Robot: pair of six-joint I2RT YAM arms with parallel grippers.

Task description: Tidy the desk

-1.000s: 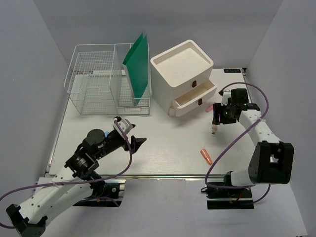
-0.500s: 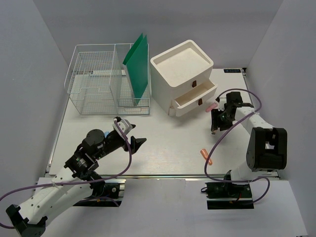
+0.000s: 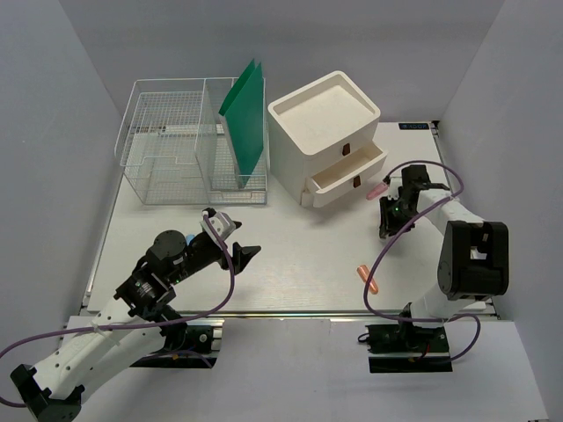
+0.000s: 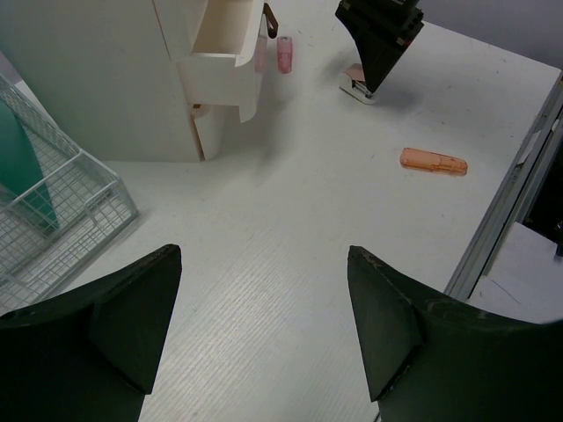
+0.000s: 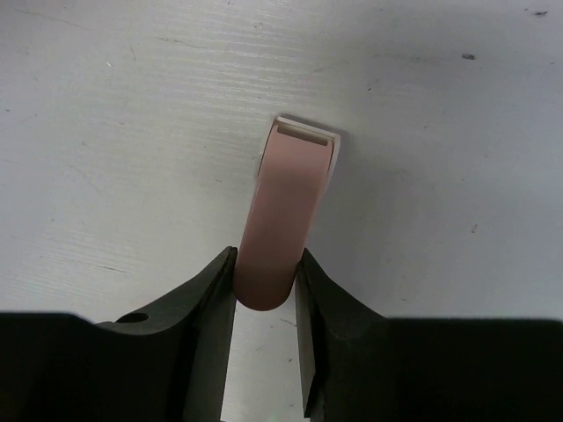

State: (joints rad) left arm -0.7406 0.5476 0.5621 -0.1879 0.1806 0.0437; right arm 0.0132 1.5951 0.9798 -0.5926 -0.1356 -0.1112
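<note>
**Right gripper clamped on a pink stapler, left gripper wide over the desk**

I am a pair of robot arms at the near edge of the desk (image 3: 290,251), a broad white tabletop with a metal rail (image 3: 290,314) along its front.

My right gripper (image 5: 266,264) points down at the right side of the desk, in front of the white drawer box (image 3: 324,123). Its two dark fingers (image 5: 207,299) press against both sides of a small pink stapler (image 5: 295,189) with a white base. The stapler lies flat on the tabletop, with its far end sticking out past my fingertips.

My left gripper (image 4: 264,264) hangs above the near left part of the desk. Its jaws are spread wide, with nothing between them and only bare tabletop beneath.

The drawer box stands at the back, near the middle. Its middle drawer (image 3: 347,169) is pulled open. A short pink tube (image 3: 376,191) lies on the desk just beside that drawer's right corner. An orange, pen-shaped item (image 3: 368,279) lies alone nearer the front rail, well apart from the stapler.

At the back left sits a white wire basket (image 3: 167,154). A green folder (image 3: 246,110) stands upright in its right-hand section.
</note>
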